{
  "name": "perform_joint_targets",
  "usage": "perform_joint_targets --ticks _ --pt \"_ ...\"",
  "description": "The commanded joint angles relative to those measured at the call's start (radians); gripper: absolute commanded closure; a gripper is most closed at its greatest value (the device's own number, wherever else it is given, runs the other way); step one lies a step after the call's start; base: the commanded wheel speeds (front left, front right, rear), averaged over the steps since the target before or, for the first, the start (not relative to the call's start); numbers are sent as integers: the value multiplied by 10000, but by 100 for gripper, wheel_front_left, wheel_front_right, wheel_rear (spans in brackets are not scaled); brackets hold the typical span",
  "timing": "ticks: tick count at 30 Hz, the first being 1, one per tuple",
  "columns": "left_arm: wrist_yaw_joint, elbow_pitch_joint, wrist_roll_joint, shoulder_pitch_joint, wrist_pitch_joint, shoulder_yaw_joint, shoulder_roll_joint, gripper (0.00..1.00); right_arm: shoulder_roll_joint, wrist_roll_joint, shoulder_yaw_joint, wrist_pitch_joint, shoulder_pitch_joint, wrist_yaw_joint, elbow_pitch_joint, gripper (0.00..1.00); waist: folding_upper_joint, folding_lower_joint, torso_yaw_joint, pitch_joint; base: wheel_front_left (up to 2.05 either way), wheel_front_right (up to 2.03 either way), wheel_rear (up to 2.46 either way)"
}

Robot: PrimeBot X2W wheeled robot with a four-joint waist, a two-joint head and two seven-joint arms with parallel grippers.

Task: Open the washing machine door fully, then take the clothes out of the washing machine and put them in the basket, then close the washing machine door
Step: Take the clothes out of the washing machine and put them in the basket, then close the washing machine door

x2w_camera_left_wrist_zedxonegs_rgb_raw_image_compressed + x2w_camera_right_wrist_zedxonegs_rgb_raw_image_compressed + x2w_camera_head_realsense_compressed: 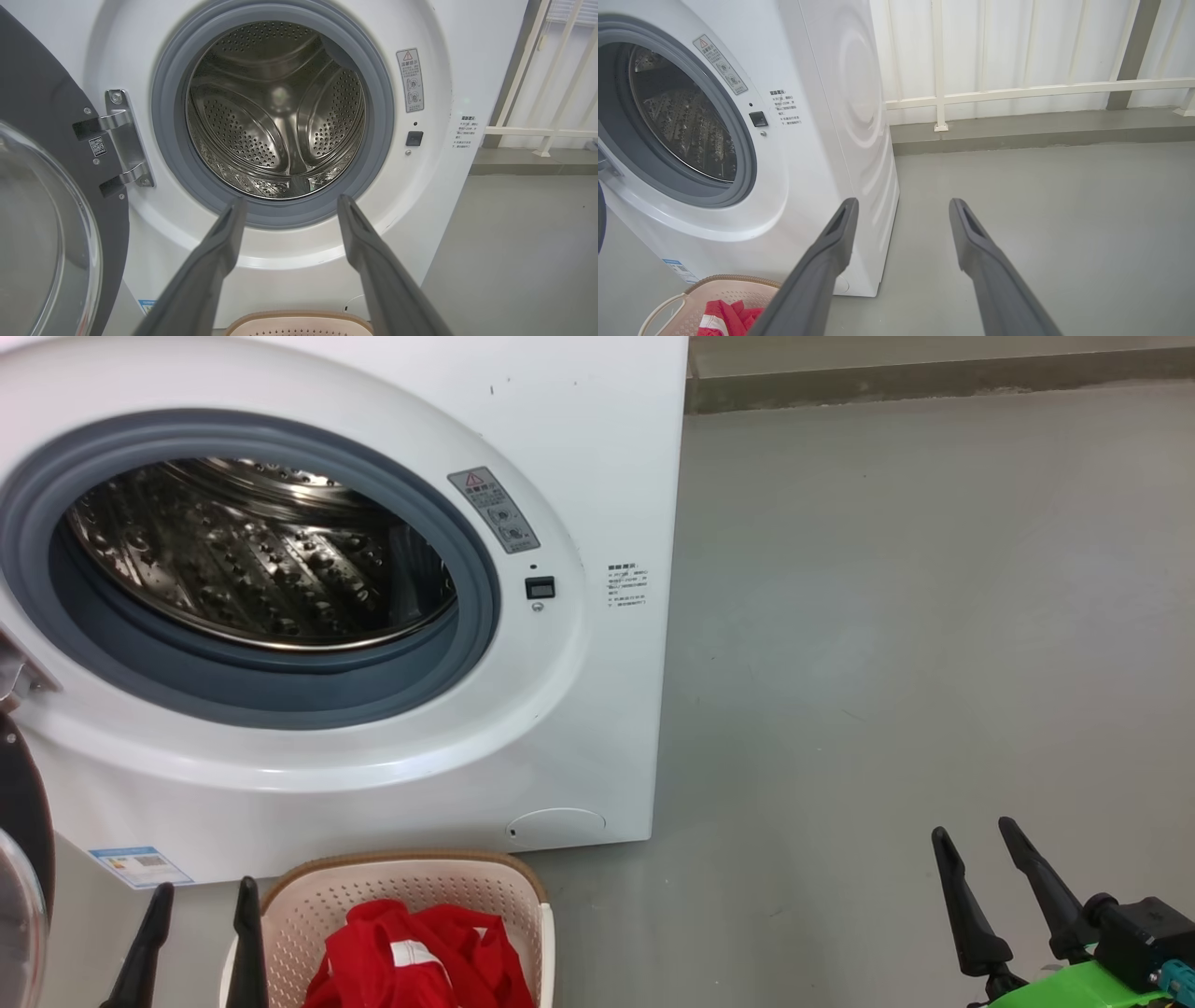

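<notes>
The white washing machine (579, 448) stands with its steel drum (252, 560) bare behind the grey seal. Its door (51, 196) hangs swung open at the left, black rim and glass bowl showing. The red clothes (415, 957) with a white patch lie in the cream basket (308, 905) on the floor before the machine. My left gripper (205, 891) is open just left of the basket, nothing between its fingers, pointing at the drum (275, 116). My right gripper (971, 833) stands open over the floor to the right, holding nothing. The basket (691, 303) and clothes (728, 315) sit at the right wrist view's lower left.
Grey floor (887, 616) spreads to the right of the machine. A low kerb and white railing (1017, 88) run along the back. The door's steel hinge (124, 140) juts from the machine's left front. A blue sticker (140, 865) marks the machine's lower left.
</notes>
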Motion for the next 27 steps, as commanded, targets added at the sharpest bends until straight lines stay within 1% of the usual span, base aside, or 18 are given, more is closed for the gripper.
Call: perform_joint_targets --ticks 1,12,16,21,27 --pt "6 -299 12 -172 -59 331 53 0 -213 80 186 -65 -57 63 -265 0 0 0 -4 12 0 0 0" --pt "6 -239 -27 -274 -59 165 50 0 -213 80 122 -65 -64 63 -299 0 0 0 8 140 -1 1 0" --pt "38 -207 51 -285 -59 152 50 0 -219 86 122 -65 -69 63 -296 0 0 0 24 140 -43 43 0" --pt "51 -213 96 -259 -59 118 50 0 -231 96 146 -65 -42 63 -263 0 0 0 56 96 -104 104 0" --pt "54 -261 100 -234 -59 78 49 0 -247 102 152 -65 -28 63 -260 0 0 0 75 85 -163 163 0"
